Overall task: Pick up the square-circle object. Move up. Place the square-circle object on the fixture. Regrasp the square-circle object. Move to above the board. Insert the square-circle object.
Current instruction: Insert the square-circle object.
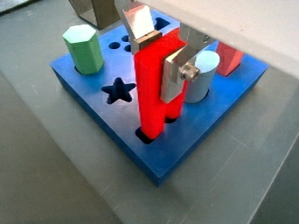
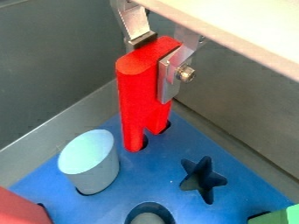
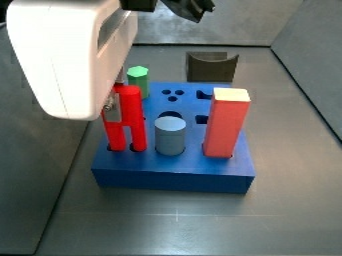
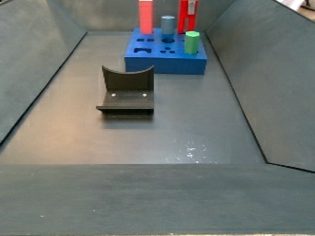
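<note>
The square-circle object [image 1: 152, 96], a bright red peg, is upright at a corner of the blue board [image 1: 176, 156], its two legs just over two holes there. My gripper [image 1: 158, 61] is shut on the peg's upper part, one silver finger on each side, as both wrist views show [image 2: 155, 61]. In both side views the peg [image 3: 127, 118] [image 4: 185, 14] is over the board [image 3: 174, 172] [image 4: 172, 63]. A white wrist housing [image 3: 67, 60] partly hides the fingers in a side view. The dark fixture [image 3: 210, 66] [image 4: 125, 90] sits on the floor apart from the board, with nothing on it.
On the board stand a green peg [image 1: 82, 48] [image 3: 138, 74], a pale blue cylinder [image 1: 201, 74] [image 3: 170, 135] right beside the red peg, and a tall red-orange block [image 3: 227, 122]. A star hole [image 1: 117, 90] and round holes are open. Grey bin walls surround the floor.
</note>
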